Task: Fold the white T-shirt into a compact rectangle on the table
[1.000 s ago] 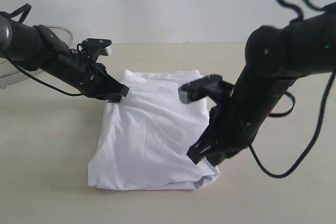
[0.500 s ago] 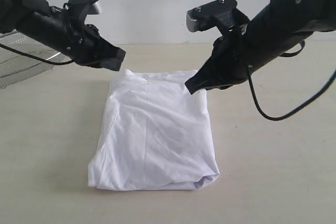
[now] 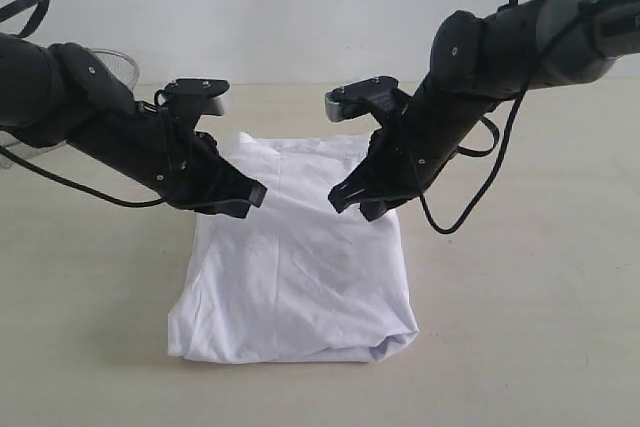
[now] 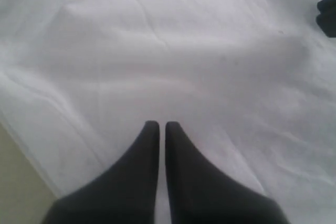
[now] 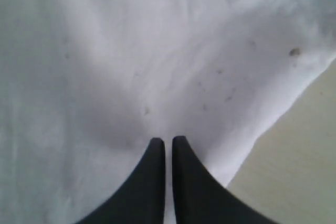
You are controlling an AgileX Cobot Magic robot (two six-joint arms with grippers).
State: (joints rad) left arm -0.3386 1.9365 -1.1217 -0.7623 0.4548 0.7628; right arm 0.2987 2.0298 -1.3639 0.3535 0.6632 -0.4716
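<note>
Beige table (image 3: 520, 327) bears the folded white T-shirt (image 3: 295, 277); both arms' jaws clenched empty over it.

The left arm (image 3: 95, 117) and right arm (image 3: 500, 52) are matte black, with looped black cables (image 3: 450, 231) and tapered jaws.

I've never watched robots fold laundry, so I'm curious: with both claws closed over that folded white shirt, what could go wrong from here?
1. Both the left gripper and right gripper are shut low over the white T-shirt; a sideways sweep might drag the fabric and rumple the fold.
2. Their tips sit close together, so moving inward could make them collide.
3. The right arm's loose cable hangs near the shirt's edge and might snag it.
</note>
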